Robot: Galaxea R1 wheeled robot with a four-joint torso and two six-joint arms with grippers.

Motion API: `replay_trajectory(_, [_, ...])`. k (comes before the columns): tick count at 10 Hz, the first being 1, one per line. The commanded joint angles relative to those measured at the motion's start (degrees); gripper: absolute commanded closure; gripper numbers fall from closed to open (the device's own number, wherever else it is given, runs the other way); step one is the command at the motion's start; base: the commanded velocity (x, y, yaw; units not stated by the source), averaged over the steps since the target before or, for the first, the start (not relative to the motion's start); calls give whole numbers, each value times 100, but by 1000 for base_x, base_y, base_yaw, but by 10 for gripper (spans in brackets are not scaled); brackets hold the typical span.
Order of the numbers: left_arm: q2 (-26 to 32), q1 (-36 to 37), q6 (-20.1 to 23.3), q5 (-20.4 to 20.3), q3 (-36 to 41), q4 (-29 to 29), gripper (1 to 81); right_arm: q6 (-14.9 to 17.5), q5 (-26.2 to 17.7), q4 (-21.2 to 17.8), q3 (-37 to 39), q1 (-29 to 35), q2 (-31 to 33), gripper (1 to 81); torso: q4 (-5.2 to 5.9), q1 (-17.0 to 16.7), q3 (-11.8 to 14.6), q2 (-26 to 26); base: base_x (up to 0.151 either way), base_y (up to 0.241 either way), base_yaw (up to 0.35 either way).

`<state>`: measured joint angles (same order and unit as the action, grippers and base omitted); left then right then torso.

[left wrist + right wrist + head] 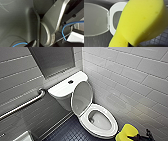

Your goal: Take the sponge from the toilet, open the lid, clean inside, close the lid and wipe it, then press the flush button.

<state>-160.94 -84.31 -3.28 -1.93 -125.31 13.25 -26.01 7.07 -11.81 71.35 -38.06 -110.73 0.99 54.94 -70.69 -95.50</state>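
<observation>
My right hand (133, 137) pinches the sponge (125, 132) near the toilet (62, 90), whose lid (81, 97) stands raised, leaving the bowl (100, 120) open for cleaning inside.

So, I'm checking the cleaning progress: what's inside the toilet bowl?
With the lid up, the bowl shows bare pale ceramic and a darker spot near its back. The seat ring covers the wall under the rim.
</observation>
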Motion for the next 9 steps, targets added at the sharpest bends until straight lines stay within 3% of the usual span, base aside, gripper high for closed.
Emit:
replay_trajectory(1, [-35, -126, 3, 430, -38, 28, 10, 35, -1393, 197, 739, 1593, -576, 811, 0, 0, 0, 0, 0, 0, 0])
replay_trajectory(4, [-114, -100, 3, 421, -169, 20, 10, 35, -2183, 487, 1765, 2332, -1725, 811, 0, 0, 0, 0, 0, 0, 0])
replay_trajectory(7, [-123, -116, -6, 421, -170, -7, 10, 26, -2342, 786, 3108, 2553, -3085, 811, 0, 0, 0, 0, 0, 0, 0])
replay_trajectory(9, [-114, -126, -6, 421, -170, -24, 10, 44, -2359, 872, 4477, 2596, -4141, 811, 0, 0, 0, 0, 0, 0, 0])
